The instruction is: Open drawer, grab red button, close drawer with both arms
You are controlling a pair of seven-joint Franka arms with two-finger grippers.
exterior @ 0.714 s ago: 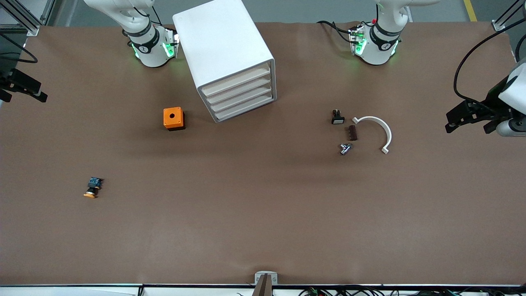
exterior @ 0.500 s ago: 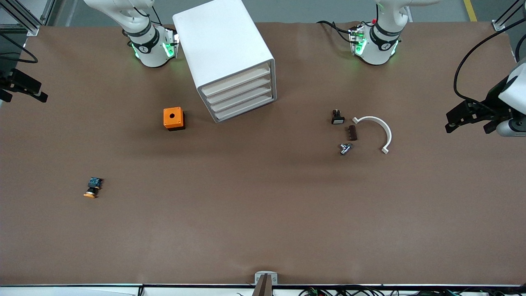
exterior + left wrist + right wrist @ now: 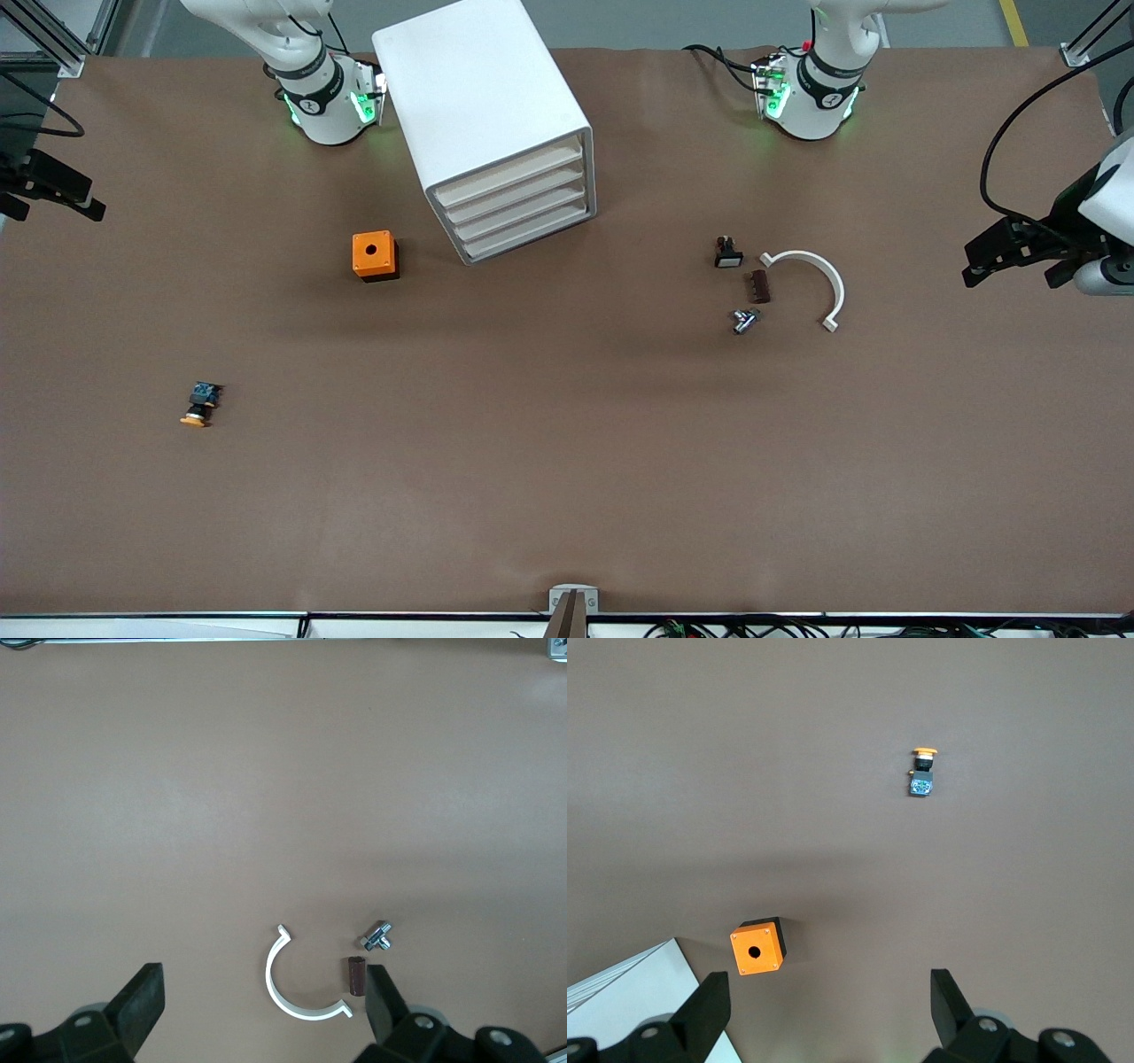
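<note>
The white cabinet (image 3: 478,89) stands between the two arm bases, with all four drawers pushed in. The drawer (image 3: 509,175) is the uppermost front. The button is visible. My left gripper (image 3: 1010,264) hangs open over the table edge at the left arm's end; in its wrist view the left gripper (image 3: 264,992) has nothing between its fingers. My right gripper (image 3: 49,199) is open over the table edge at the right arm's end. The right gripper (image 3: 828,997) looks down on the table with the orange cube and the button, a corner of the cabinet (image 3: 647,1001) beside it.
An orange cube with a hole (image 3: 374,255) sits beside the cabinet. A yellow-orange-capped button (image 3: 200,404) lies nearer the camera. Toward the left arm's end lie a white curved clamp (image 3: 819,275), a brown block (image 3: 760,286), a metal fitting (image 3: 744,320) and a small black switch (image 3: 727,252).
Both grippers have drifted only a hair. Nothing on the table has moved.
</note>
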